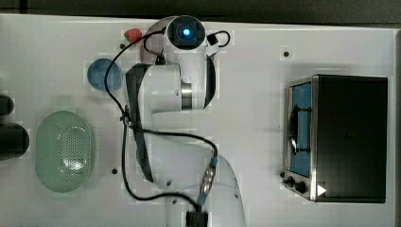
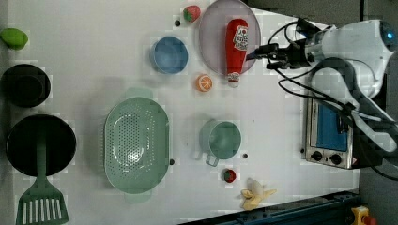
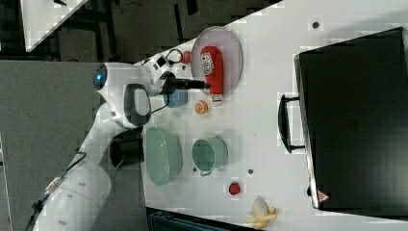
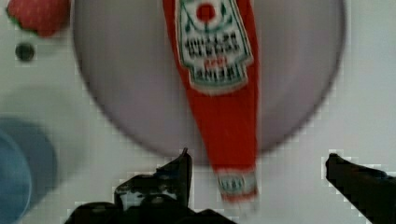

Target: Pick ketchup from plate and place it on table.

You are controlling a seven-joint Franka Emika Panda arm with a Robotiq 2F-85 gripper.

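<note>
One plate: the pale lilac-grey plate [image 2: 213, 35] carries the ketchup [image 2: 235, 49], which lies flat across it; the capped end reaches past the rim onto the table [image 2: 94, 65].
Ketchup label: a white patch faces up, clear in the wrist view [image 4: 215, 51].
Blue bowl: the bowl [image 2: 170, 55] sits near the plate and looks empty.
Green basket: the perforated oval basket [image 2: 136, 144] holds nothing.
Green cup: the handled cup [image 2: 221, 139] stands near the basket, nothing visible inside.
Loose items: a strawberry [image 2: 191, 13] just beside the plate, an orange slice [image 2: 204, 83] next to the bottle's cap.
Black pan: the pan [image 2: 41, 144] has a green spatula [image 2: 41, 197] resting on it.
Gripper: the gripper [image 4: 257, 175] hangs over the bottle's capped end with its fingers [image 4: 180, 172] spread wide, one on each side of the neck, holding nothing and clear of the bottle.
</note>
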